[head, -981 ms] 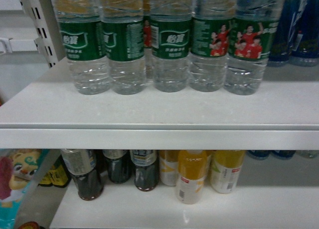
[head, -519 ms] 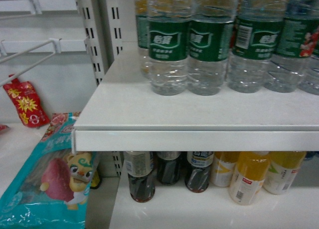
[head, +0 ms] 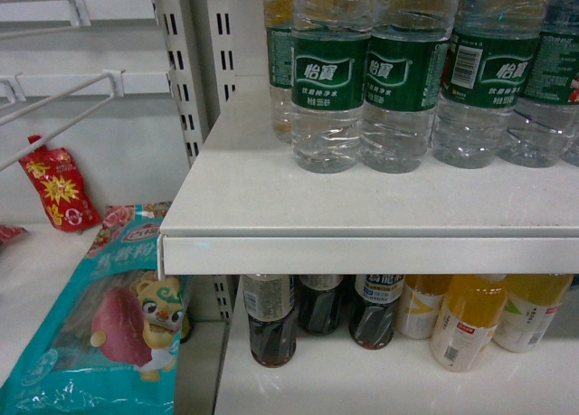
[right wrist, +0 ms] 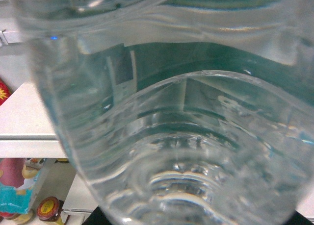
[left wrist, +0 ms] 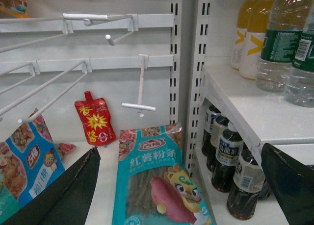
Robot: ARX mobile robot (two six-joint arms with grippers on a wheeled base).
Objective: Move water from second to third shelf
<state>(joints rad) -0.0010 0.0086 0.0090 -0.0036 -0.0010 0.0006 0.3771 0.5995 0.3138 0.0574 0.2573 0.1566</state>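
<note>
water bottle [right wrist: 167, 117] fills right wrist view | right claw state: cannot tell | left claw [left wrist: 181, 186] wide open, empty

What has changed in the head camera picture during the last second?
The view swung left: the water bottles and the shelf slid rightward in the picture, and more of the neighbouring rack, with the teal snack bag and red pouch, came into view. The bottles themselves kept their row; none was taken or set down in this view.
</note>
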